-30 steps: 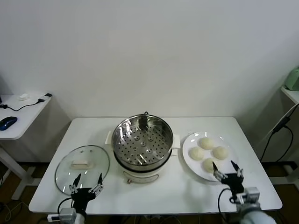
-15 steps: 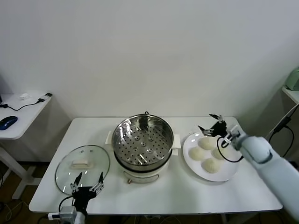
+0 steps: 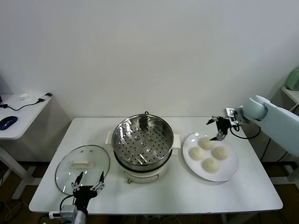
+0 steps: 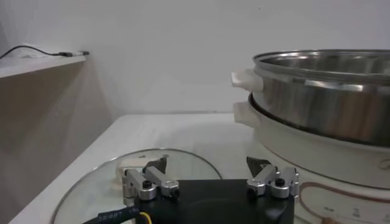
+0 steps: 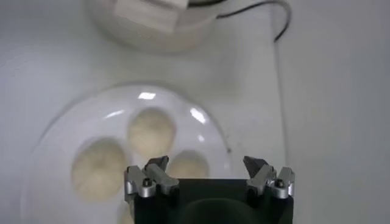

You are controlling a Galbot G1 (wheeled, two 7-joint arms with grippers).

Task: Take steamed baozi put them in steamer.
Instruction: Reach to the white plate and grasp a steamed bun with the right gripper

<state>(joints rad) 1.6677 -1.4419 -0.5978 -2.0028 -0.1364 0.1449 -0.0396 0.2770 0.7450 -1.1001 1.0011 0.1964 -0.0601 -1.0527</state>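
Hovering above the far edge of the white plate [image 3: 224, 170], right gripper [image 3: 218, 129] with jaws spread wide, nothing held. Four steamed baozi [image 3: 208, 153] sit clustered on that plate, right of the steamer [image 3: 142, 142]; in the right wrist view the buns [image 5: 150, 132] lie under the open fingers [image 5: 149, 176]. Steamer at table [image 3: 187, 196] centre, perforated tray bare. Left gripper [image 3: 87, 184] parked low at the near table edge beside the glass lid [image 3: 82, 164], jaws open and empty.
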